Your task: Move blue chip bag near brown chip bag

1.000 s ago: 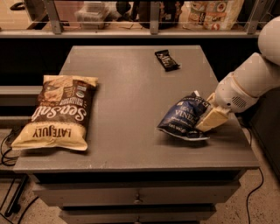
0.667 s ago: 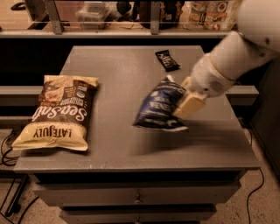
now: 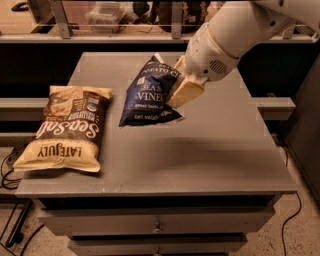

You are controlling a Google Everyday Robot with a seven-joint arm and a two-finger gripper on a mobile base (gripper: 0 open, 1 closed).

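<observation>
The blue chip bag hangs tilted above the middle of the grey table, its white lettering facing me. My gripper is shut on the bag's right edge and holds it off the surface. The brown chip bag lies flat on the table's left side, lettering upside down, a short gap left of the blue bag. The white arm reaches in from the upper right.
A shelf with a metal rail and several containers runs behind the table. Drawers sit under the tabletop. Cables lie on the floor at left. The black wrapper is hidden behind the arm.
My gripper has carried the blue chip bag from the table's right side leftward and up, toward the brown chip bag. The brown bag has not moved.
</observation>
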